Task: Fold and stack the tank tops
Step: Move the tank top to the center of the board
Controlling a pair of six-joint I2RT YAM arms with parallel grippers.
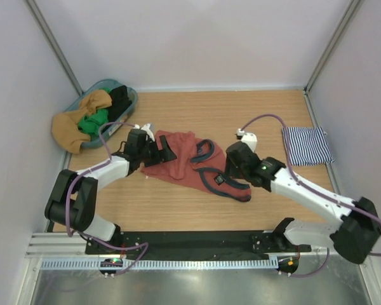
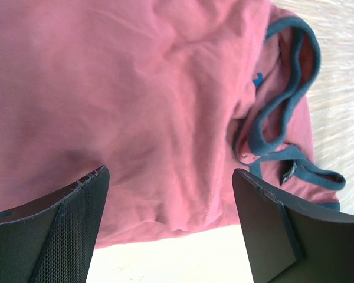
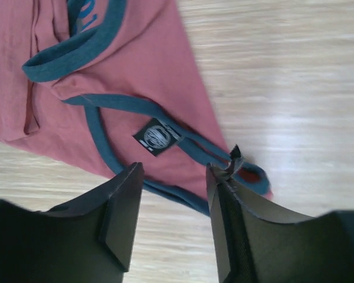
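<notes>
Rust-red tank top (image 1: pixel 189 162) crumpled mid-table (image 1: pixel 273 210), navy straps toward the right arm | striped tank top (image 1: pixel 307 145) folded flat by the right wall, well apart | I see left gripper (image 2: pixel 170 172) spread wide over the red cloth, pinching nothing | right gripper (image 3: pixel 174 168) parted above the strap end | basket (image 1: pixel 132 95) of clothes back left
</notes>
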